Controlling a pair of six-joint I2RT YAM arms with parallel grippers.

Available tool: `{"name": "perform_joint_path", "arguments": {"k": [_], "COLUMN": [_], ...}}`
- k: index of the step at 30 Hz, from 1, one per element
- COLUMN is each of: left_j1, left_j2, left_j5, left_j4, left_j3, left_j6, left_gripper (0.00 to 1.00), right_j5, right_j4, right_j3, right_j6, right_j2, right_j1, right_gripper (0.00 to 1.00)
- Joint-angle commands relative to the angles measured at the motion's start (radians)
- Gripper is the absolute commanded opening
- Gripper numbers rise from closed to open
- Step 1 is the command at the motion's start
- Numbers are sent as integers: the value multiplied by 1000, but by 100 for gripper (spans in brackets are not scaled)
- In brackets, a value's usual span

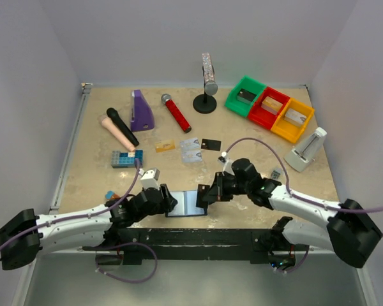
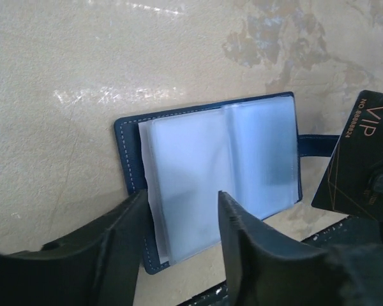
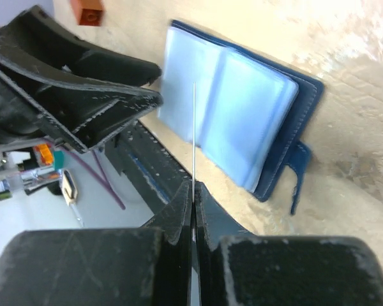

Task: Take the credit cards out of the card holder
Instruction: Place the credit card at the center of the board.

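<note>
The card holder (image 1: 186,203) lies open near the table's front edge, its blue-grey pockets facing up; it also shows in the left wrist view (image 2: 217,159) and the right wrist view (image 3: 242,108). My left gripper (image 2: 182,197) is open, its fingers (image 2: 124,223) either side of the holder's near corner. My right gripper (image 3: 193,185) is shut on a black credit card (image 2: 357,166) marked VIP, held on edge just right of the holder. An orange-gold card (image 1: 165,146), two silvery cards (image 1: 191,150) and a black card (image 1: 211,144) lie on the table beyond.
A studded blue brick block (image 1: 126,159) sits left of the cards. Microphones (image 1: 176,112), a purple object (image 1: 141,110) and a mic stand (image 1: 206,102) are at the back. Coloured bins (image 1: 269,108) and a white stand (image 1: 306,150) are at the right.
</note>
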State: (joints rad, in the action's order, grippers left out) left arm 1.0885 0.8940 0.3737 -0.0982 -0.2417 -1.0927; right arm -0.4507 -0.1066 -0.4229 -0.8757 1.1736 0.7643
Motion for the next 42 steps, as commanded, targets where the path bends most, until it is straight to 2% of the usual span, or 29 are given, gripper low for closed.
{"name": "perform_joint_path", "arguments": {"k": [1,4,6,11,13,14,17,23,36,42], "left_j1": [1,-2,-13,-73,-105,-114,-116,-116,-116,-114], "left_j2": [-87,-165,-220,-375,-408,-411,-377,-245,-104,-66], "left_j5": [-22,-32,-73,-301,-451,-514,-688,-949,-1042,-1076], "left_j4": [-116,-158,-129,11,75,137,164,203,252,262], "left_j3": [-119,-200,-226,-223,-219,-220,-260,-333,-401,-401], "left_j6": [99,154,213,330,350,364,412,453,433,422], "left_gripper": [61,68,69,68,68,68,67,60,53,44], "right_j5": [34,-9,-64,-282,-354,-396,-482,-540,-503,-490], "right_j4": [316,491,577,694,731,739,766,863,891,898], "right_j3": [-161,-256,-316,-390,-407,-412,-428,-502,-565,-590], "right_j6": [187,311,395,527,558,569,604,688,707,708], "right_j2": [-159,-221,-239,-255,-256,-259,-261,-249,-192,-178], "right_j1": [-6,-6,-6,-6,-5,-5,-6,6,98,112], "right_gripper": [0,0,0,0,0,0,0,0,0,0]}}
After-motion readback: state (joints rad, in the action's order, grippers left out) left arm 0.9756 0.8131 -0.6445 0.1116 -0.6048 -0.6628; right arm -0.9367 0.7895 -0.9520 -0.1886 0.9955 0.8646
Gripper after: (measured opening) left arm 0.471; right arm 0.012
